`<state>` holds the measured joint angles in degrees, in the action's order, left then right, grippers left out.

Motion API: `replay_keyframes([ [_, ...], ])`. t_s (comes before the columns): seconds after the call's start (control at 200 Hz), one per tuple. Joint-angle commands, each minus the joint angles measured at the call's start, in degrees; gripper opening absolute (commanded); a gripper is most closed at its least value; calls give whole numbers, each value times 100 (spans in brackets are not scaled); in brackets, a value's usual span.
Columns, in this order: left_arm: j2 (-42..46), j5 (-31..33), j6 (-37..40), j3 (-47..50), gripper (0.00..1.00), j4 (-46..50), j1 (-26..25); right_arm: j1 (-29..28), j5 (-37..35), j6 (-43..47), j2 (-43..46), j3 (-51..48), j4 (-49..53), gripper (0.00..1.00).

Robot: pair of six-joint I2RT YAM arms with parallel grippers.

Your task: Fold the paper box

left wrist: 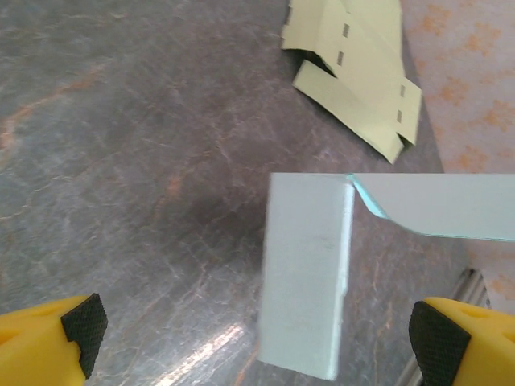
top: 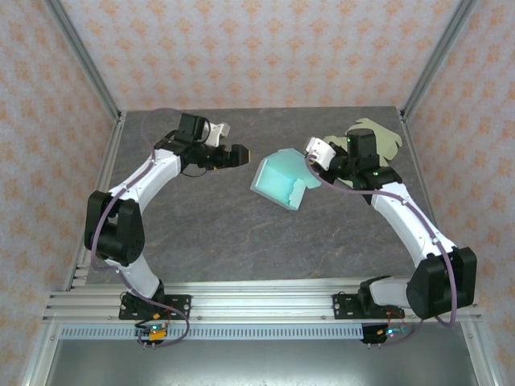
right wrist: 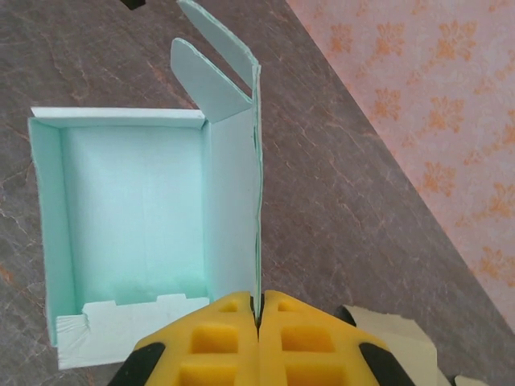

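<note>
Light, flimsy paper box [top: 280,183] mid-frame; hold near creases. Right fingers [right wrist: 213,342] clamp one panel; left fingers [left wrist: 40,342] wide open, empty.

There is one mint paper box [top: 280,181], one flat pale-green box blank [top: 378,135], one surface [top: 201,233], and two tools, the left tool [top: 241,154] and the right tool [right wrist: 257,322].

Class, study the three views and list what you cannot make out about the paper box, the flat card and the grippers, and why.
- Left wrist view: the paper box shows its outside; its inside is turned away, and its flap runs off the right edge.
- Right wrist view: the flat card is mostly outside the frame.
- Top view: the right arm covers part of the flat card.
</note>
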<state>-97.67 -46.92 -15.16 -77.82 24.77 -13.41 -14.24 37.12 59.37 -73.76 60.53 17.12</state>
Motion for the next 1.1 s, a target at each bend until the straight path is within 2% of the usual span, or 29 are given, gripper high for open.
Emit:
replay_keyframes([
  [0.0,-63,-487,334,48,100,-144,-134,-44,362,357,153,-55,-193,0],
  [0.09,4,-808,320,340,100,-499,-136,-41,463,303,175,-59,-208,0],
  [0.315,-167,-1085,372,746,99,-1110,-163,-39,808,492,268,54,169,0],
  [0.465,-424,-1742,636,489,97,-939,-195,-44,1169,616,247,168,445,0],
  [0.551,-538,-1927,1142,206,94,-334,-311,-42,1263,537,254,178,416,0],
  [0.606,-632,-2040,1427,18,90,111,-372,-44,1299,476,273,179,372,0],
  [0.671,-700,-2134,1421,-29,83,164,-387,-44,1336,438,282,187,352,0],
  [0.851,-687,-2050,1387,6,50,120,-377,-42,1398,404,320,200,379,0],
  [0.986,-600,-1950,1287,30,41,15,-379,-44,1387,308,346,128,303,0],
  [1.096,-520,-1835,1102,35,39,-120,-378,-1,1244,-480,383,77,-143,21],
])
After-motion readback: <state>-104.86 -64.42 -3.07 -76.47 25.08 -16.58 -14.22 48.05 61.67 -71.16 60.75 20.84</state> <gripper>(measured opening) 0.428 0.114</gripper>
